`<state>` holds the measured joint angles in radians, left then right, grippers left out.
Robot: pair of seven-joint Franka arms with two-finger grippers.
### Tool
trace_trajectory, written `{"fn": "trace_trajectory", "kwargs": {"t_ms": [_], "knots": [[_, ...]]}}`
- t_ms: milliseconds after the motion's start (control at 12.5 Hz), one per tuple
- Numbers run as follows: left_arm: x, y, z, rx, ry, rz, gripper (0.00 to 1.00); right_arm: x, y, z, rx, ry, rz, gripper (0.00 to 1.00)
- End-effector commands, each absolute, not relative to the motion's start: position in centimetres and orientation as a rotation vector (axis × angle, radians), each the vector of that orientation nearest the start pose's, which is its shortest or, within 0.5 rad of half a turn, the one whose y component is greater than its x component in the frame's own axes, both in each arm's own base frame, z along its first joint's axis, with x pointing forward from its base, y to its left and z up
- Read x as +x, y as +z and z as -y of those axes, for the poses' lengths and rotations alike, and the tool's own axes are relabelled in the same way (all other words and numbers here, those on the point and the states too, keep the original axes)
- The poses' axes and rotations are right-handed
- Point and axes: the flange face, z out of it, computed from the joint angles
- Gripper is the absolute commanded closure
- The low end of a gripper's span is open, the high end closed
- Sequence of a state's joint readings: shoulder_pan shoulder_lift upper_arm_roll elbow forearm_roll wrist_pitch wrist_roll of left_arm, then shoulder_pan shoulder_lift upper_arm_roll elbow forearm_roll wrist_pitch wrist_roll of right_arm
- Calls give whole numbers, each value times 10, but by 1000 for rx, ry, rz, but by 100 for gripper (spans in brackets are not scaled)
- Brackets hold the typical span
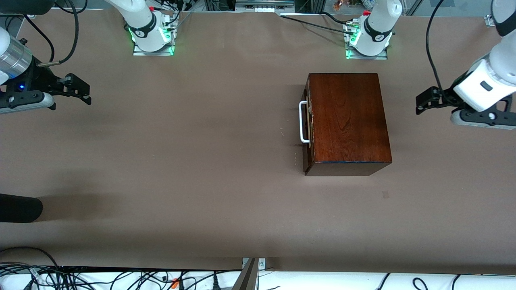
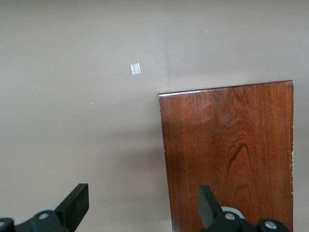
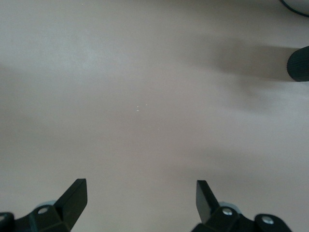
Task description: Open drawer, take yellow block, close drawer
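With the drawer (image 1: 307,121) shut in its box (image 1: 346,119) toward the left arm's end of the worktop (image 1: 181,161), no yellow block visible, both the left gripper (image 1: 423,102) and right gripper (image 1: 78,89) hung wide-jawed and empty, so opening by the white handle (image 1: 303,122) came first.

A brown table (image 1: 193,161) carries a small pale tape square (image 1: 385,194) toward the left arm's end, a black cylindrical object (image 1: 18,208) toward the right arm's end, and cables (image 1: 121,278) along its near edge.
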<state>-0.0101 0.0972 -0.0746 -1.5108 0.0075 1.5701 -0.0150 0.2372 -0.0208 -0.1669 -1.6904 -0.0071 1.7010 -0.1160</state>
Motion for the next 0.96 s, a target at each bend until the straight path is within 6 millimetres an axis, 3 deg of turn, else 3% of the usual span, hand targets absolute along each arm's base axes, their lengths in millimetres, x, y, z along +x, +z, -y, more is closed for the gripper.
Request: {"fn": "trace_trajectory", "kwargs": {"t_ms": [0, 641, 882], "knots": [[589, 608, 35, -3113, 3, -91, 0, 556, 595, -37, -3132, -43, 268, 0], [590, 599, 35, -3111, 36, -84, 0, 556, 594, -37, -3134, -41, 268, 0], [591, 596, 68, -3117, 40, -167, 0, 556, 595, -37, -3133, -43, 268, 0]]}}
